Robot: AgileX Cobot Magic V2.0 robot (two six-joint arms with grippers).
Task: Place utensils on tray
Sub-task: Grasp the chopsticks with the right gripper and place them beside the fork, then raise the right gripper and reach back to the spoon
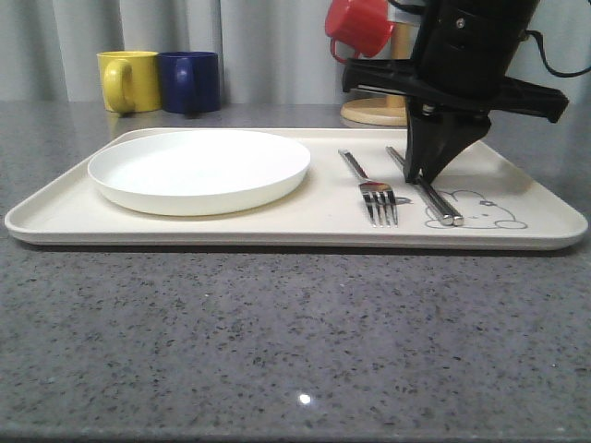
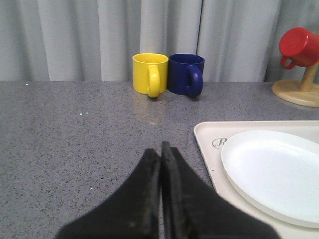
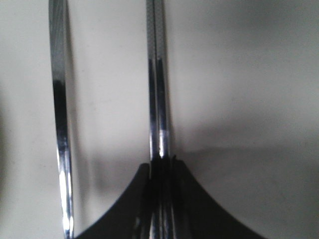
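Observation:
The cream tray (image 1: 277, 231) lies across the table with the white plate (image 1: 199, 169) on its left half. To the plate's right, the silver fork (image 1: 369, 185) lies flat on the tray. The pair of metal chopsticks (image 1: 434, 198) lies beside it, over the rabbit drawing. My right gripper (image 1: 420, 175) points straight down onto the chopsticks' middle. In the right wrist view the chopsticks (image 3: 157, 89) run between its fingers, and my right gripper (image 3: 162, 164) is opening around them, with the fork handle (image 3: 60, 124) alongside. My left gripper (image 2: 161, 149) is shut and holds nothing. It hovers over bare table beside the tray's corner (image 2: 207, 139).
A yellow mug (image 1: 129, 81) and a blue mug (image 1: 189, 81) stand behind the tray at the back left. A red mug (image 1: 358, 26) hangs on a wooden stand (image 1: 374, 113) behind the right arm. A curtain closes off the back. Grey countertop lies in front of the tray.

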